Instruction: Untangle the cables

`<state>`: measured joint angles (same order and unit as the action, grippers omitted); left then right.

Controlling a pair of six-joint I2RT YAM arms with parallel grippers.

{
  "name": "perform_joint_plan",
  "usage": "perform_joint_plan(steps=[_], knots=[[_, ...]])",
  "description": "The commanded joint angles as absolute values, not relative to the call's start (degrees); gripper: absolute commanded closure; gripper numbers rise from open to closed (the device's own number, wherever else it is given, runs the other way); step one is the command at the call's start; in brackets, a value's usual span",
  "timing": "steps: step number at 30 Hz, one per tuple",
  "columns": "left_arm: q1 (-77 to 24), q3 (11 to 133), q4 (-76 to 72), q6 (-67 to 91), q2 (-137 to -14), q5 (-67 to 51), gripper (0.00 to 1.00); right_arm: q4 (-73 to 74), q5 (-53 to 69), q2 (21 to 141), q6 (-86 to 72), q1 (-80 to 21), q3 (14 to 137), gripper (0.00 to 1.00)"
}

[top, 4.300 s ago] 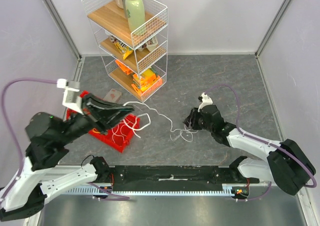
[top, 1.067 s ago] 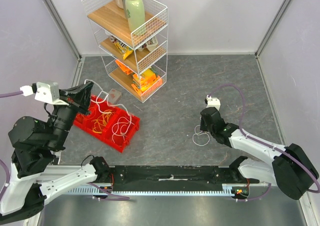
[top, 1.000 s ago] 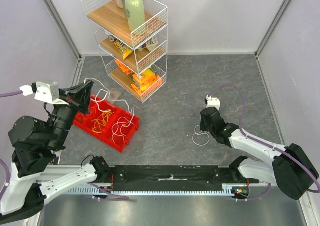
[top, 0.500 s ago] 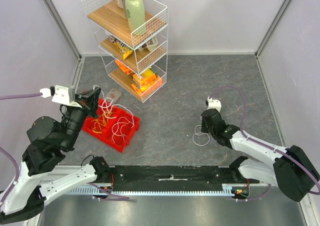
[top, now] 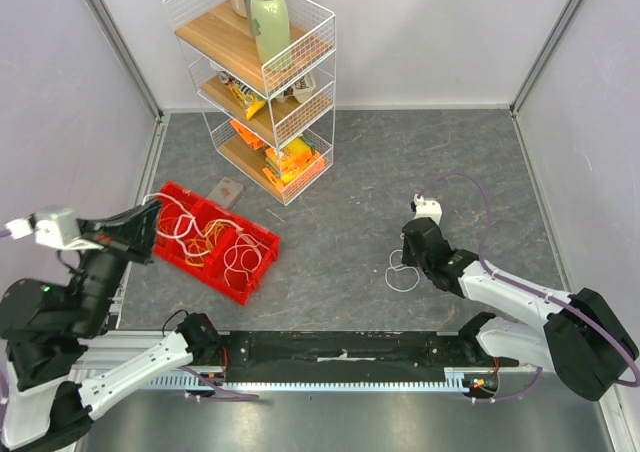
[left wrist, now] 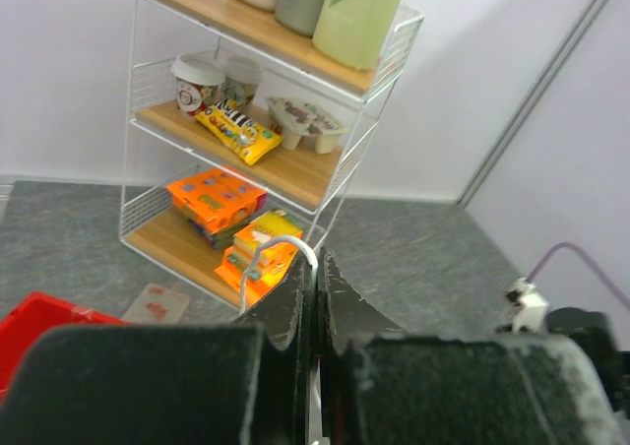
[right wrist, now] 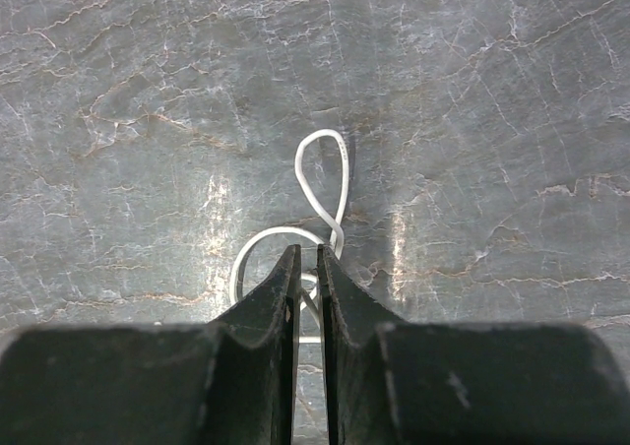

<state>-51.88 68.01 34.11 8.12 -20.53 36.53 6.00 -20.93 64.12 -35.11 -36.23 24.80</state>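
The left end effector [left wrist: 313,265], clenched on a white cable [left wrist: 285,249], hangs just left of the red bin [top: 262,267] of cables [top: 205,237]; the right end effector [right wrist: 307,268], grip unclear, sits over a separate loop [right wrist: 325,169], well apart

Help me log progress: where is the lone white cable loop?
Top view, right of centre: the white cable loop lies at the right claw, far from the red bin.

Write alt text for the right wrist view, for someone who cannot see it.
A white cable lies in a loose figure-eight on a grey, veined table. The right end effector, two dark fingers with a narrow gap between them, reaches in from the bottom edge, its tips at the cable's lower loop.
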Motion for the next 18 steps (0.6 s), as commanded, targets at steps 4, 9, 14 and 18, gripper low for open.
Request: perform_joint_plan(steps=[4,9,14,18], knots=[[-51.9,68.5,37.8,17.9,-17.8,31.6,0.98,3.9,-20.8,66.6,-35.2,-36.1,25.6,0.82],[-52.0,60.3,33.8,21.1,-19.8,29.5,0.98,3.3,-20.1,66.4,-36.0,-36.1,25.1,0.82],[-52.0,56.3,29.4,21.8,-26.1,32.8,0.98,4.5,-20.3,64.4,-36.1,-36.1,24.6,0.82],[-51.9,54.9,29.2,22.1,-30.6,39.3,0.98,4.8,-20.9,62.2,-35.9,-36.1,23.6,0.82]])
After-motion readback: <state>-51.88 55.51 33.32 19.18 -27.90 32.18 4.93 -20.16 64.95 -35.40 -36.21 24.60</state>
